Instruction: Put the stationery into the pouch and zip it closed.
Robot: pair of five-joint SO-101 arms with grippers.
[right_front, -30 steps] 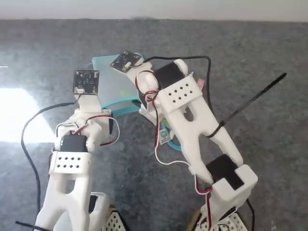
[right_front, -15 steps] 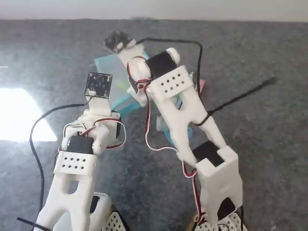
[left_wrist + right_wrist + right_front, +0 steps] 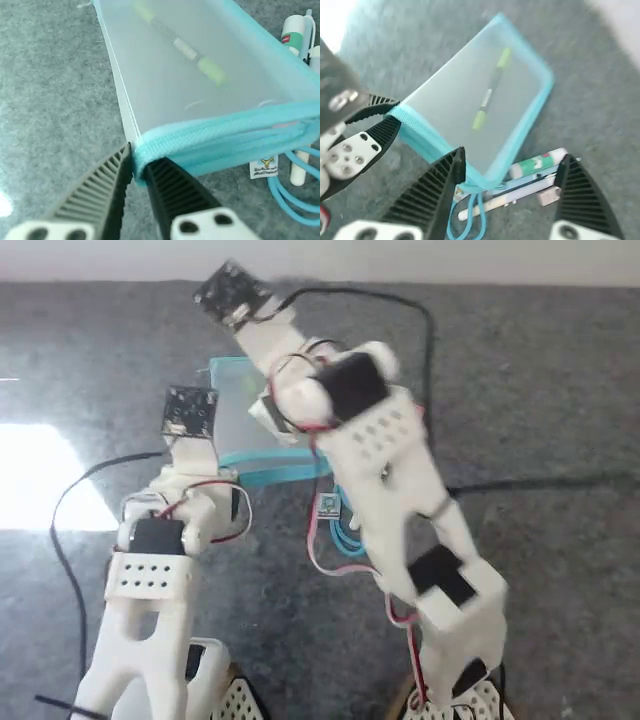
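Compared with a second ago, the right gripper (image 3: 512,167) has risen off the pouch (image 3: 240,420) and now hangs above it, jaws spread wide. The left gripper (image 3: 136,162) pinches the pouch's zipper corner. The pouch is frosted with teal edging and rests on the grey table (image 3: 560,360). A green-tipped pen (image 3: 490,92) shows inside it, and a glue stick (image 3: 537,162) and loose pens (image 3: 520,195) lie just beside it.

Right pincer (image 3: 512,157) lifted off pouch (image 3: 232,430), swung up and away; pouch more exposed.
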